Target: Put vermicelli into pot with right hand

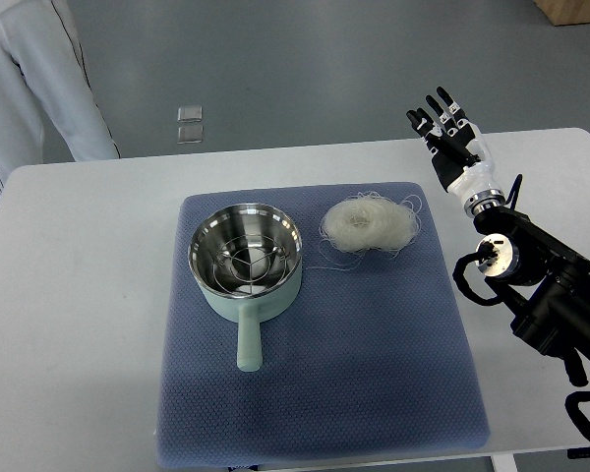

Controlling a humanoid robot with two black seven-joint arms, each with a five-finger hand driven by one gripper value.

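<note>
A white table [79, 295] is seen from above, with a blue mat [374, 374] laid flat across its middle.

A pot [246, 258] is placed upright on the left half of the mat. Its outside is pale green and its inside is bare metal. A wire rack is seated inside the pot. The handle [248, 342] is pointed toward the near edge of the table.

The vermicelli [370, 222] is located on the mat, just to the right of the pot. It is formed as a loose, pale, round nest. A few stray strands are spread out toward the pot rim. The nest is not inside the pot.

The right hand [454, 145] is positioned at the far right of the table, beyond the right edge of the mat. It is raised with the fingers spread and extended away from the robot. Nothing is held in it. The hand is well apart from the vermicelli. The black right arm [541, 285] is brought in from the right edge of the view.

A person in light trousers [39, 79] is seen standing beyond the far left corner of the table.
</note>
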